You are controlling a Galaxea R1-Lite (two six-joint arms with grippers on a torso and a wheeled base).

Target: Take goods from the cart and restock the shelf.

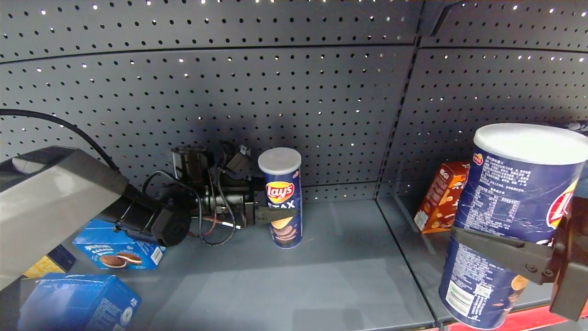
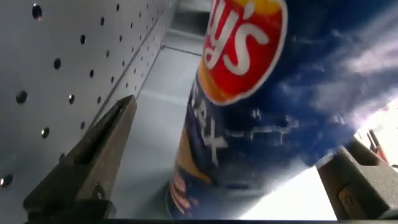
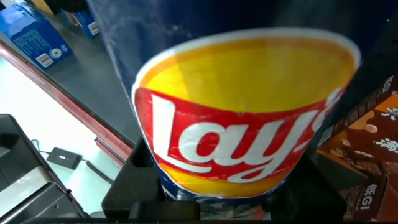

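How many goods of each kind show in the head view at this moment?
Chip cans: 2, the standing can and the lifted can
Blue cookie boxes: 2, the rear blue box and the near blue box
Orange box: 1
Yellow-and-dark box, partly hidden: 1
Total: 6

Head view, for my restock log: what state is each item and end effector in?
Left chip can: upright on shelf, lidded.
Left end effector: open, straddling that can.
Right chip can: lidded, tilted, held aloft.
Right end effector: shut on it.
Orange box: standing, leaning.
Blue cookie box: lying flat.
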